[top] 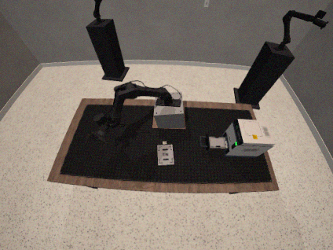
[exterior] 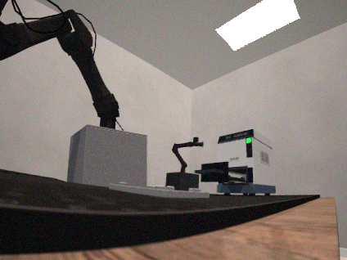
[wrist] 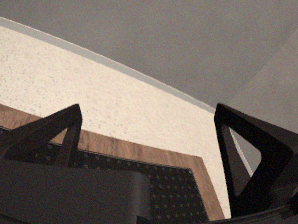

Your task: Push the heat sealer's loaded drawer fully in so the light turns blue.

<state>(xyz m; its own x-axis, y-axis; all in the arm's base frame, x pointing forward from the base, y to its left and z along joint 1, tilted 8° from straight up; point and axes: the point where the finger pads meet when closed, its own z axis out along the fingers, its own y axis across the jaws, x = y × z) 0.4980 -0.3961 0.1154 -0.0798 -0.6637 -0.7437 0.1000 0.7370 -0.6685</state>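
Note:
The heat sealer stands upright at the right end of the mat, its light green. Its drawer handle sticks out to the left, and the drawer is pulled out. A pale load lies on the drawer; the sheet, frame and plate are too small to tell apart. My gripper is open and empty over the left part of the mat, far from the sealer. The sealer and drawer are outside the wrist view.
A pale flat plate with dark marks lies on the black mat between my gripper and the sealer. My arm's grey base box stands at the back middle. A wooden rim borders the mat.

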